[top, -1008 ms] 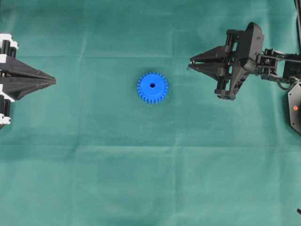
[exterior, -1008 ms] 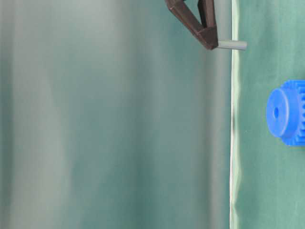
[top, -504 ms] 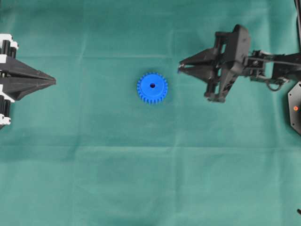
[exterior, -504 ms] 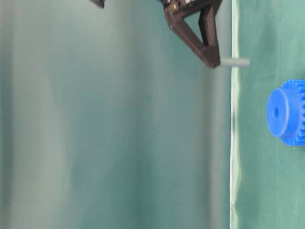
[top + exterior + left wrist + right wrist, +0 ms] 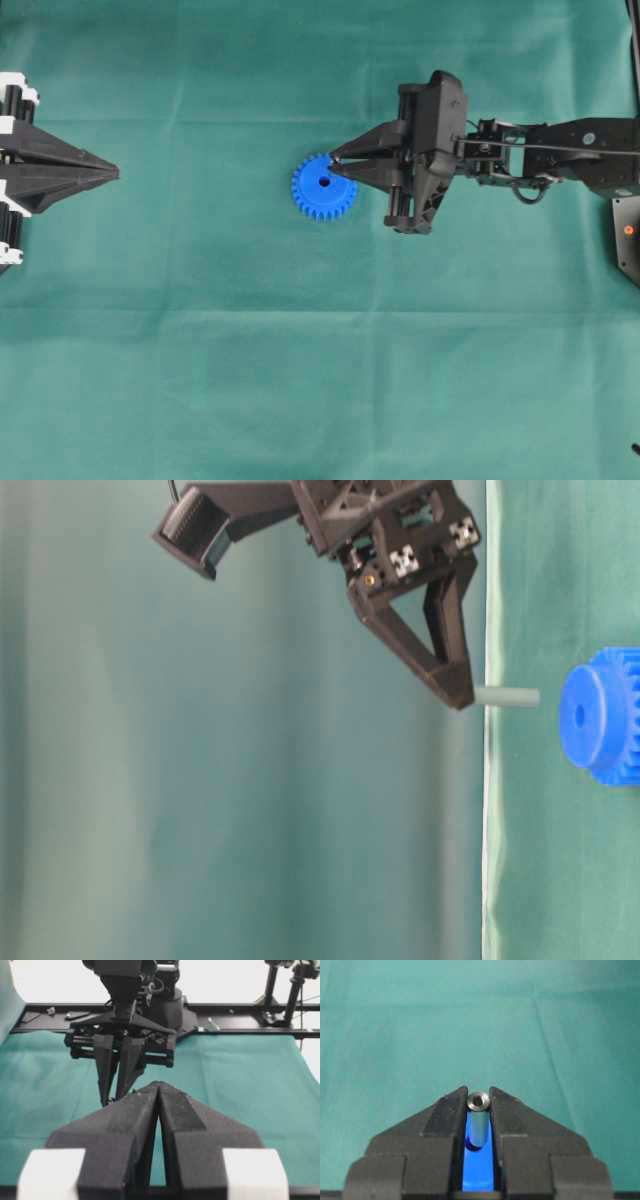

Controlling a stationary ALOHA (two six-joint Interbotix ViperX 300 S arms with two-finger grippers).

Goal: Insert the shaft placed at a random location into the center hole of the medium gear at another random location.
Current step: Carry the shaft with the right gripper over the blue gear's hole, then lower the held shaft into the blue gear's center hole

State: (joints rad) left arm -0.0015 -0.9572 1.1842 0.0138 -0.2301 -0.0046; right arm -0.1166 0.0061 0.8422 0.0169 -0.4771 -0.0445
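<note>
While the right gripper (image 5: 333,165) hangs over the right edge of the blue gear (image 5: 323,187), its two black fingers are clamped on the little grey pin (image 5: 507,696), and the table-level view shows that pin sticking out past the fingertips toward the gear's flat face, a clear gap between them. That view is turned on its side, with the green cloth (image 5: 200,350) running up the right of the picture. The pin's tip sits just off the line of the dark hole (image 5: 579,716) in the gear's middle; how far off, I cannot tell. From overhead the pin itself is hidden under the fingertips, though the hole shows clearly. In the right wrist view the pin stands between the fingers with its hollow end facing the camera, and a strip of blue shows behind it; the dark hole shows there, just behind the pin's lower end. The gear's right side is cut off in the table-level view. Over on the far left of the cloth, the left gripper (image 5: 115,174) is pressed shut on nothing, well apart from the gear, its arm cut off by the frame edge.
</note>
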